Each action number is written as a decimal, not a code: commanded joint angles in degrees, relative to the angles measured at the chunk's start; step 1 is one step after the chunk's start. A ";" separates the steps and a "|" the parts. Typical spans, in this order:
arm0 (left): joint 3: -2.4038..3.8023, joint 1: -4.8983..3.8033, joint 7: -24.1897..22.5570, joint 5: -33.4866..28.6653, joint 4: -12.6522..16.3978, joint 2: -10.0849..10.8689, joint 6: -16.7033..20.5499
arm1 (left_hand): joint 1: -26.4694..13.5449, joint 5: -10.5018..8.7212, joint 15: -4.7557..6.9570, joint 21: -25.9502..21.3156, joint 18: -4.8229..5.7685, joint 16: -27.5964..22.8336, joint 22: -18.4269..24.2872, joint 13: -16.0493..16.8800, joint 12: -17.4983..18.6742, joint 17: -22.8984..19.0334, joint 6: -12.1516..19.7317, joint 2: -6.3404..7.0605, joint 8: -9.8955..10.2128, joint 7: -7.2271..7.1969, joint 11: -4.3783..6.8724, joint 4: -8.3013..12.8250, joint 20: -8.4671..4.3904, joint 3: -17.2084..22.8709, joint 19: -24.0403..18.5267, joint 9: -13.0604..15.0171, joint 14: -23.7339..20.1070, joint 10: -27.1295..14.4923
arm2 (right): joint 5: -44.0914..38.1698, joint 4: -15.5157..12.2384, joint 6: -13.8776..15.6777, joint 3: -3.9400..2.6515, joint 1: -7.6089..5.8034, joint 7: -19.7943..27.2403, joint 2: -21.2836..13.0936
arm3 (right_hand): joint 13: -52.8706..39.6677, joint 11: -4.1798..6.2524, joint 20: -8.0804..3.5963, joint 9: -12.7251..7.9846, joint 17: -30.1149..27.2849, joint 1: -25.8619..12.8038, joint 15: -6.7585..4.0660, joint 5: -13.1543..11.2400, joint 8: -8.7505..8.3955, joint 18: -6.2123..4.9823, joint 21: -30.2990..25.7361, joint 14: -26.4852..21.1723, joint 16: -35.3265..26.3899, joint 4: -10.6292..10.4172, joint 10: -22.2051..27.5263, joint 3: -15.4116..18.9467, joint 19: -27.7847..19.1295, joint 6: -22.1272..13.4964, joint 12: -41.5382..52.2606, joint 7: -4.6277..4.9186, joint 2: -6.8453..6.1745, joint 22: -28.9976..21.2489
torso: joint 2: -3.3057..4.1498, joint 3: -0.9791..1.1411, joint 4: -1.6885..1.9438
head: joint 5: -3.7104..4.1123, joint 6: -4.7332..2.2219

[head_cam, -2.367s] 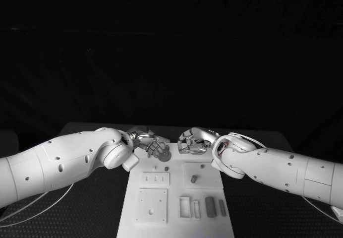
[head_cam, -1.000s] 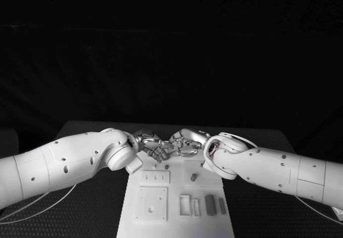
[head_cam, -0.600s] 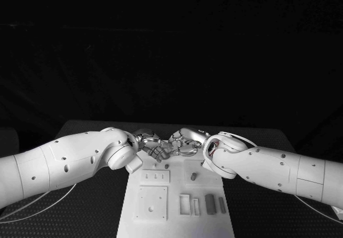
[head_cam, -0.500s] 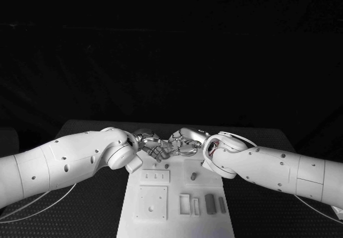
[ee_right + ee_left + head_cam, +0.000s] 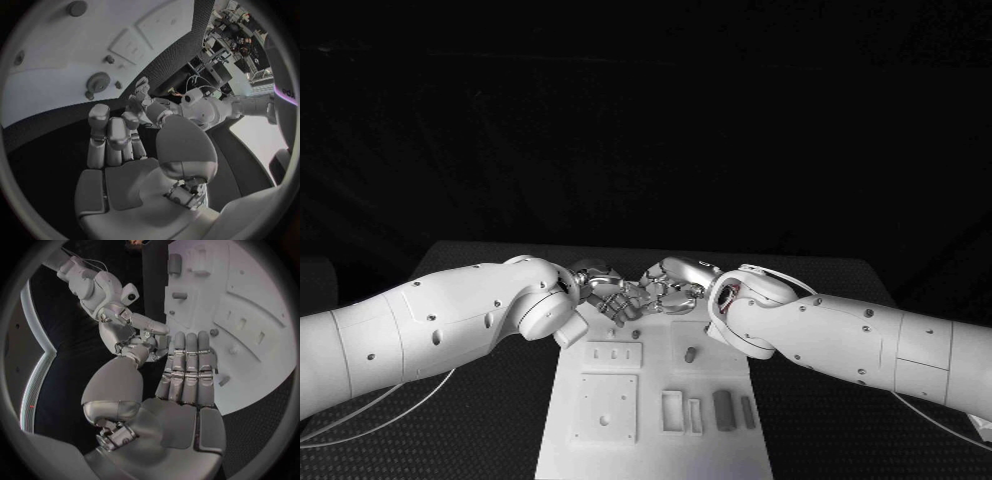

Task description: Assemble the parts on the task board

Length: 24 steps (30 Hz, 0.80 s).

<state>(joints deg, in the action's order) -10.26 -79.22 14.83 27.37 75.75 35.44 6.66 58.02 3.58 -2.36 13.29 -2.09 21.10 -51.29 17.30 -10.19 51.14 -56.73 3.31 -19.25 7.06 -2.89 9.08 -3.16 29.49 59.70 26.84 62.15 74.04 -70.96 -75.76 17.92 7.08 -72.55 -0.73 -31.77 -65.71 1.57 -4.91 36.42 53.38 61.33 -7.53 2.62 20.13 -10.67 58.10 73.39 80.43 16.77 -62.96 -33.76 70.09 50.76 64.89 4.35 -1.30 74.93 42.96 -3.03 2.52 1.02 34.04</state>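
Parts lie on the board [image 5: 574,440], the white plate running lengthwise away from the robot down the middle of the table [image 5: 473,440]. Both hands meet over its far end, fingertips close together or touching; which, I cannot tell. The left hand [image 5: 607,290] and the right hand [image 5: 671,288] sit about equally near that end, well apart from the pieces at the near end.

In the left wrist view the left hand [image 5: 181,390] has its fingers straight and pressed side by side, laid flat over the board's edge, holding nothing that I can see. In the right wrist view the right hand [image 5: 119,145] has its fingers loosely bent and apart, hanging over the dark table just beside the board, also with nothing visible in it.

A small dark peg [image 5: 689,353] stands in a square block on the board's right side, just toward the robot from the right hand, so that hand is the nearer one to it. Nearer the robot lie a dark bar [image 5: 724,410], its long axis along the board, and a pale slotted piece [image 5: 674,411] beside it. A round knob [image 5: 97,81] sits on the board's far end, near the right hand's fingertips. My guess is that the next move is the left hand closing where it is, by the right hand.
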 commanded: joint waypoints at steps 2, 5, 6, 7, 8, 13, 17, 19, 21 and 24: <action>0.17 -0.09 -1.48 -0.56 0.62 -0.46 -0.86 | 0.03 3.68 -0.08 -0.03 -0.88 -0.74 -0.39 0.41 0.32 0.74 -0.70 -0.91 0.17 -0.09 0.06 1.53 -0.08 0.74 0.46 -0.29 0.63 0.60 | -0.68 -0.09 -1.39 0.01 0.09 0.36 0.46 | 0.07 0.40 -0.43 -0.03 -0.08 0.52 -0.52 0.10 0.14 -4.32 0.23 -0.02 0.02 -0.06 0.05 0.32 -0.05 7.82 0.23 0.00 -0.10 0.80 | -0.03 0.00 0.03 | -0.01 0.12; 0.17 -0.07 -1.52 -0.56 0.66 -0.38 -0.61 | -0.20 7.21 -0.05 -0.17 -0.78 -1.26 -0.83 0.82 0.63 1.40 -0.92 -1.58 0.30 -0.13 0.06 2.79 -0.11 1.50 0.59 -0.43 0.86 0.75 | -0.68 0.13 -1.44 0.01 0.13 0.34 0.60 | 0.07 0.40 -0.44 -0.02 -0.08 0.52 -0.53 0.10 0.14 -4.33 0.23 -0.03 0.02 -0.06 0.05 0.32 -0.04 7.82 0.24 0.00 -0.10 0.80 | 0.00 0.02 0.03 | -0.04 0.11; 0.17 -0.07 -1.53 -0.56 0.67 -0.35 -0.56 | -0.17 8.21 -0.05 -0.22 -0.75 -1.41 -0.94 0.92 0.71 1.57 -0.96 -1.81 0.32 -0.14 0.05 3.16 -0.11 1.79 0.62 -0.45 0.93 0.79 | -0.68 0.20 -1.46 0.01 0.15 0.34 0.60 | 0.07 0.41 -0.44 -0.01 -0.08 0.52 -0.53 0.10 0.14 -4.32 0.23 -0.03 0.02 -0.06 0.05 0.32 -0.04 7.82 0.24 0.00 -0.10 0.80 | 0.00 0.01 0.03 | -0.04 0.11; 0.17 -0.07 -1.56 -0.56 0.66 -0.34 -0.52 | -0.12 9.21 -0.05 -0.27 -0.73 -1.56 -1.06 1.03 0.78 1.74 -0.99 -2.04 0.34 -0.15 0.06 3.56 -0.11 2.09 0.65 -0.47 0.99 0.84 | -0.68 0.30 -1.47 0.01 0.19 0.34 0.65 | 0.07 0.41 -0.44 0.00 -0.08 0.52 -0.53 0.10 0.14 -4.32 0.23 -0.03 0.02 -0.06 0.05 0.33 -0.04 7.82 0.24 0.00 -0.10 0.80 | 0.01 0.02 0.04 | -0.05 0.14; 0.17 -0.07 -1.56 -0.56 0.65 -0.34 -0.49 | -0.07 9.68 -0.04 -0.29 -0.72 -1.63 -1.12 1.08 0.82 1.81 -1.02 -2.19 0.33 -0.16 0.06 3.76 -0.11 2.24 0.66 -0.47 1.02 0.85 | -0.68 0.34 -1.46 0.01 0.19 0.34 0.66 | 0.07 0.41 -0.44 0.00 -0.08 0.52 -0.53 0.10 0.14 -4.32 0.23 -0.03 0.02 -0.06 0.05 0.33 -0.04 7.82 0.24 -0.01 -0.10 0.80 | 0.01 0.00 0.04 | -0.05 0.14; 0.17 -0.05 -1.61 -0.56 0.63 -0.28 -0.56 | 0.19 11.93 -0.03 -0.42 -0.69 -2.01 -1.44 1.38 1.01 2.27 -1.13 -3.12 0.30 -0.19 0.09 4.82 -0.13 3.17 0.76 -0.44 1.22 0.98 | -0.68 0.43 -1.51 0.01 0.25 0.34 0.70 | 0.07 0.41 -0.45 0.02 -0.08 0.52 -0.54 0.10 0.15 -4.33 0.23 -0.03 0.02 -0.06 0.05 0.33 -0.04 7.81 0.25 -0.01 -0.10 0.80 | -0.02 -0.01 0.07 | -0.08 0.23; 0.17 -0.03 -1.65 -0.56 0.64 -0.21 -0.59 | 0.19 12.57 -0.02 -0.46 -0.67 -2.15 -1.58 1.50 1.06 2.45 -1.22 -3.36 0.25 -0.23 0.12 5.09 -0.14 3.51 0.84 -0.41 1.32 1.07 | -0.69 0.50 -1.57 0.01 0.26 0.31 0.69 | 0.06 0.42 -0.45 0.04 -0.08 0.52 -0.55 0.10 0.15 -4.32 0.23 -0.03 0.02 -0.07 0.05 0.33 -0.03 7.81 0.25 -0.01 -0.09 0.80 | -0.02 -0.02 0.04 | -0.05 0.31; 0.17 -0.02 -1.65 -0.56 0.64 -0.16 -0.56 | 0.10 12.73 0.00 -0.45 -0.67 -2.18 -1.65 1.57 1.05 2.54 -1.34 -3.54 0.18 -0.25 0.15 5.09 -0.15 3.60 0.91 -0.36 1.42 1.17 | -0.69 0.54 -1.66 0.01 0.26 0.30 0.68 | 0.06 0.42 -0.45 0.05 -0.08 0.52 -0.55 0.10 0.15 -4.32 0.23 -0.02 0.02 -0.07 0.05 0.33 -0.03 7.81 0.25 -0.02 -0.09 0.79 | -0.01 -0.04 0.02 | -0.06 0.31; 0.17 -0.01 -1.64 -0.56 0.63 -0.15 -0.53 | 0.00 12.89 0.04 -0.43 -0.68 -2.19 -1.73 1.66 1.02 2.66 -1.45 -3.63 0.11 -0.30 0.21 5.12 -0.18 3.67 1.01 -0.32 1.54 1.30 | -0.69 0.56 -1.71 0.02 0.28 0.27 0.67 | 0.06 0.42 -0.46 0.06 -0.08 0.52 -0.55 0.10 0.15 -4.32 0.23 -0.02 0.02 -0.07 0.05 0.34 -0.03 7.81 0.25 -0.02 -0.09 0.79 | -0.03 -0.03 0.00 | -0.03 0.35; 0.17 0.02 -1.46 -0.49 0.62 -0.16 -0.56 | -0.33 13.50 0.20 -0.34 -0.69 -2.19 -2.02 1.97 0.90 3.07 -1.95 -3.84 -0.22 -0.54 0.38 5.19 -0.32 3.84 1.33 -0.04 1.97 1.71 | -0.69 0.56 -1.76 0.02 0.31 0.27 0.70 | 0.06 0.43 -0.46 0.08 -0.08 0.52 -0.56 0.10 0.15 -4.33 0.23 -0.02 0.02 -0.07 0.05 0.34 -0.03 7.80 0.26 -0.02 -0.09 0.79 | -0.02 -0.04 0.03 | 0.02 0.34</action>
<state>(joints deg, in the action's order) -10.25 -79.12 14.91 27.33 75.95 35.57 6.73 57.89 16.90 -2.04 13.07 -1.69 19.09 -53.25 19.20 -9.49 54.13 -57.33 -0.02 -19.15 7.47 -2.37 14.11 -3.56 33.23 60.74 26.49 63.68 75.35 -71.19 -75.01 17.48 7.06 -72.41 -0.88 -31.33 -65.71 1.67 -5.00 36.46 53.39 61.34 -7.67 2.61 20.07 -10.69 58.10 73.25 80.43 16.85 -62.86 -33.69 70.21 50.77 64.88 4.35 -1.31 74.92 42.94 -3.05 2.55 0.98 34.38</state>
